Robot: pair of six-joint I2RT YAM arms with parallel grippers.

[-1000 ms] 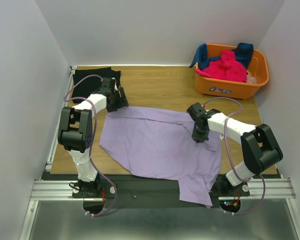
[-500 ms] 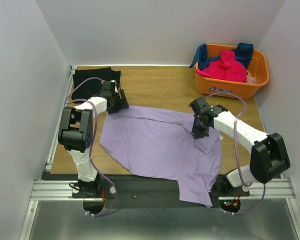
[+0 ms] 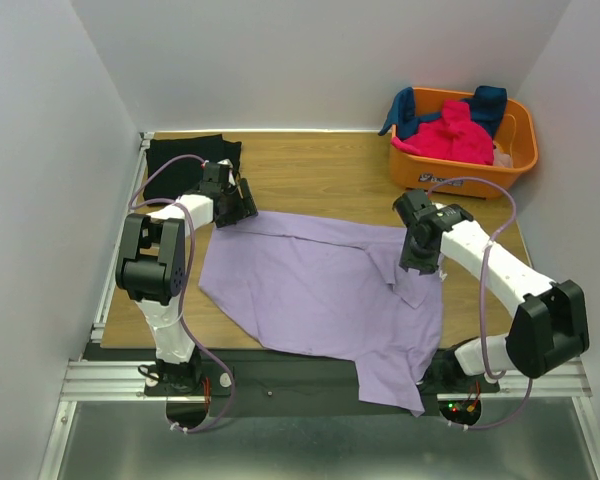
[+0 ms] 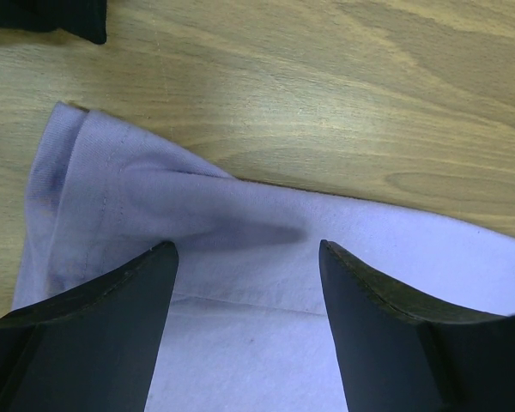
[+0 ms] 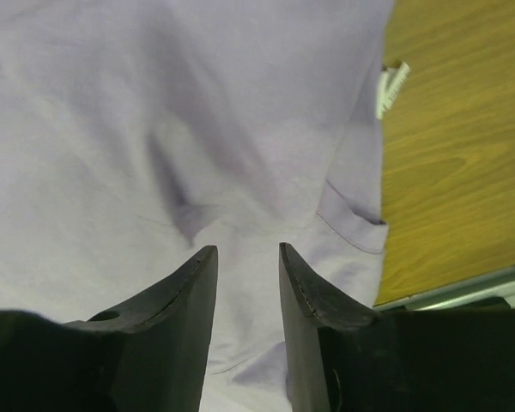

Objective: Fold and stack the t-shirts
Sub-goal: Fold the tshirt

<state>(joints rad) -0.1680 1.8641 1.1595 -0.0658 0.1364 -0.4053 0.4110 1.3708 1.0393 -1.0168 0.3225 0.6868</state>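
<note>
A large lavender t-shirt [image 3: 320, 290] lies spread across the table, and its front corner hangs over the near edge. My left gripper [image 3: 242, 205] hovers open over the shirt's far left corner [image 4: 154, 197], fingers wide apart [image 4: 247, 249] with nothing between them. My right gripper [image 3: 420, 262] is over the shirt's right side, where a small flap is folded inward. Its fingers stand apart [image 5: 247, 251] well above the cloth [image 5: 154, 112] and hold nothing. A black t-shirt [image 3: 185, 155] lies folded at the far left corner. Pink [image 3: 450, 135] and teal [image 3: 485, 100] shirts sit in the basket.
The orange plastic basket [image 3: 460, 175] stands at the far right of the wooden table [image 3: 320, 170]. A white label [image 5: 392, 86] sticks out at the shirt's right edge. White walls close in the left, right and back. A metal rail [image 3: 320, 375] runs along the near edge.
My right gripper opened and rose away from the lavender cloth, leaving a small flap there. The left gripper has barely moved.
</note>
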